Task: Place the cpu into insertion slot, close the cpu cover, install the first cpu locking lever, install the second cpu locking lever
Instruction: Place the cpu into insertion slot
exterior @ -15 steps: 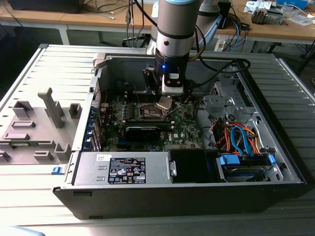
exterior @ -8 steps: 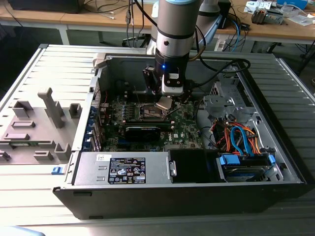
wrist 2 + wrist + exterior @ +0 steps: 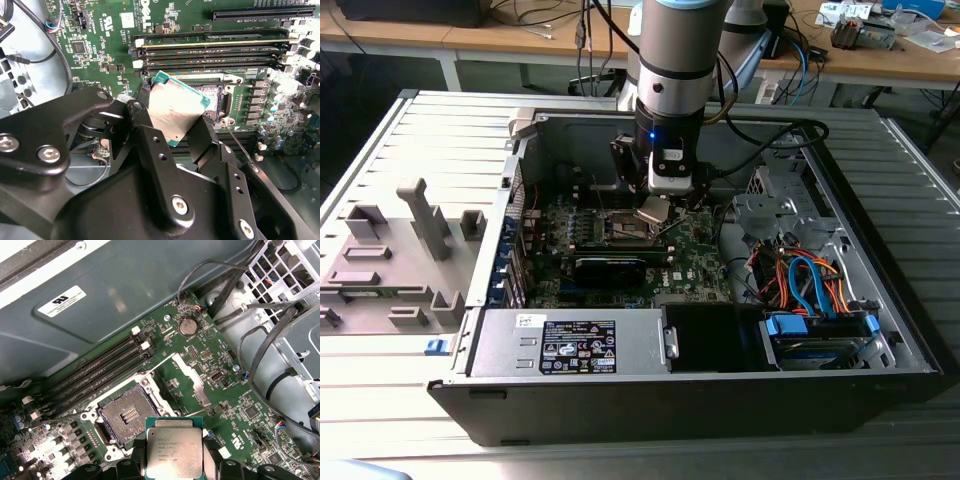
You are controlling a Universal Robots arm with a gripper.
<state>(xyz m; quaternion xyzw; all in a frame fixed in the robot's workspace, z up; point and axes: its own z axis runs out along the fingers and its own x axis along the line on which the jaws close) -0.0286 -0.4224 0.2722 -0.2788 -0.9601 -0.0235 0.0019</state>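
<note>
Slatted grey bench [image 3: 380, 140] is carrying the whole setup, lab desks behind. Ext. view, L to R: grey fixture block [image 3: 395, 260] is sitting at the exterior view's left. The open pc case [image 3: 500, 390] is lying mid-bench w/ green board [image 3: 700, 262] facing up. Orange + blue cables [image 3: 810, 280] are bunching inside the case at the exterior view's right.

Arm is reaching down into the case. Gripper [image 3: 660, 203] is holding the cpu [image 3: 653, 212]. Jaws are narrow, clamped on two opposite edges of the chip, metal top showing. In the second wrist view the fingers [image 3: 150, 145] are pinching it from both sides. Chip looks canted rel. to the board in the ext. view.

Step in hand, as I'm reading it: step 1, placing the cpu. Insertion slot [image 3: 126, 414] is lying bare, contacts showing. Cpu is hanging above and just beside it, not touching. Silvery plate [image 3: 192, 382] next to the slot, prob. the cpu cover, is standing open. Levers: can't tell.

Seating is calling for the chip level, square to the slot border and centred over it, w/ no sideways drag on the contacts.
</note>
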